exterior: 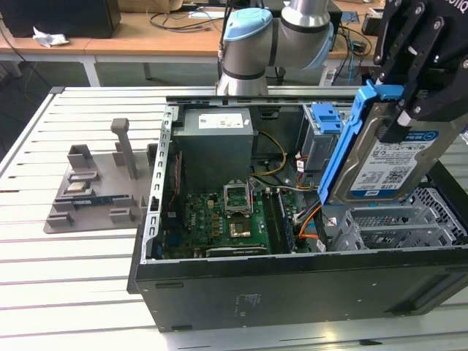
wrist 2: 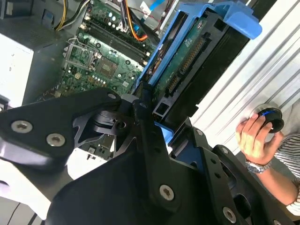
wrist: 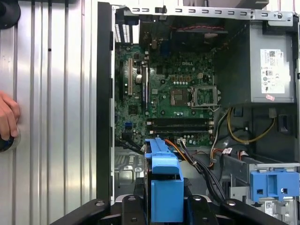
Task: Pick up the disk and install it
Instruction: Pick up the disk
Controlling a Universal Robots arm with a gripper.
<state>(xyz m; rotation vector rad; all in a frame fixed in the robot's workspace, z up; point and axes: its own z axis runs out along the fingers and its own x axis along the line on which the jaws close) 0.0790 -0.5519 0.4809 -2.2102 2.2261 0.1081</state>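
Blue-framed disk (exterior: 387,168) clamped in pincer (exterior: 402,121) | tilted above grey cage (exterior: 398,225) | cables (exterior: 311,219) just beside

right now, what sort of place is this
Probably a robot lab workbench: an open computer case lies on a slatted metal table, and the tool holds the disk above it.

Open computer case (exterior: 292,292), green motherboard (exterior: 212,219), grey power supply (exterior: 216,150), slatted table (exterior: 73,285)
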